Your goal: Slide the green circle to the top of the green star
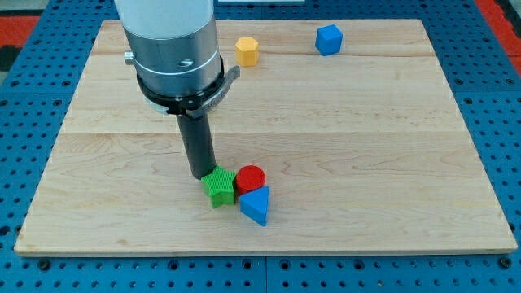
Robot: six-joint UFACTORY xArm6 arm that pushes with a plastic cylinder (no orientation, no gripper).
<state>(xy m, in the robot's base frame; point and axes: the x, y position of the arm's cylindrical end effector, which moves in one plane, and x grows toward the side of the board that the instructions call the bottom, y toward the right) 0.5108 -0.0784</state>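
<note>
One wooden desk carries everything. My tip, a bare rod with no hand to clench, touches the only visible green block, whose shape is a star. It probably slides as a light, rigid piece, so I push squarely through its centre.

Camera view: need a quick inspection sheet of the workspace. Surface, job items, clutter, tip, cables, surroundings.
Surface: wooden board, planks with visible seams, lying flat.
Job's things: one green block near the view's bottom centre; its shape is plain to make out, so I can tell it is the star. A second green block: nothing seen.
Clutter: red cylinder touching the green block's right side; blue block just below the red one; yellow block and another blue block near the view's top.
Tip: my tip sits against the green block's upper left edge.
Cables: nothing seen.
Surroundings: blue perforated base around the board.
</note>
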